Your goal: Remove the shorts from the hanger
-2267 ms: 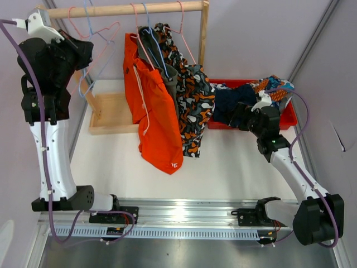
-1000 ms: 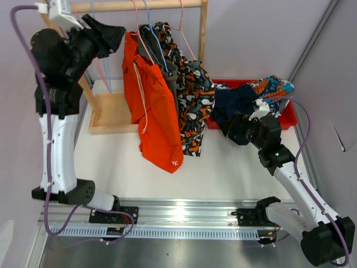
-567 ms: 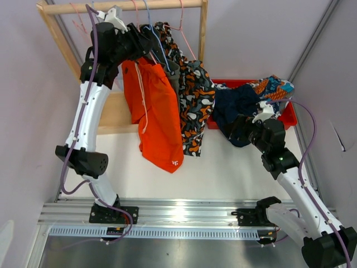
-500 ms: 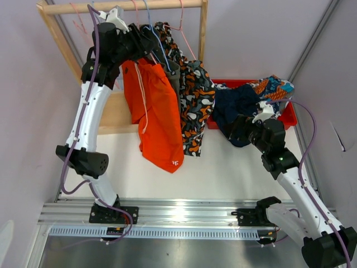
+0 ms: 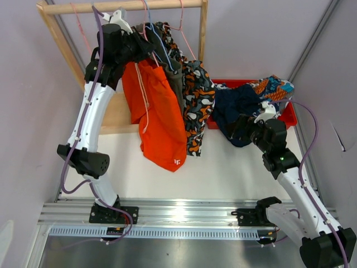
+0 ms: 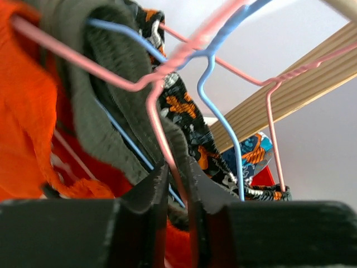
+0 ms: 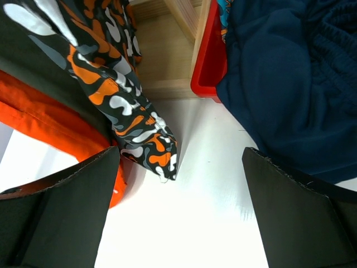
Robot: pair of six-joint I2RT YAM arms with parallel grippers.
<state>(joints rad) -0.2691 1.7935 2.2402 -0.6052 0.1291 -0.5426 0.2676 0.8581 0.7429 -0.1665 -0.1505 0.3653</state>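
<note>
A white desk [image 5: 234, 173] enclosed by pale lilac walls [image 5: 251, 33], with a bare-wood clothes rack [image 5: 203, 33] at the back.
The rack's round top rail [image 5: 167, 6] runs across the far edge, carried by a square upright post on the right and a slanted post [image 5: 61, 42] on the left. Its flat wooden base board [image 5: 114, 114] lies on the desk against the left wall. A thin grey strip [image 5: 312, 36] runs diagonally where the back wall meets the right one. Along the near edge lies a ribbed aluminium rail [image 5: 184, 215] with a bright glare at its middle, and below it a dull grey metal sheet [image 5: 167, 251]. The light is even and the shadows on the desk are soft.
</note>
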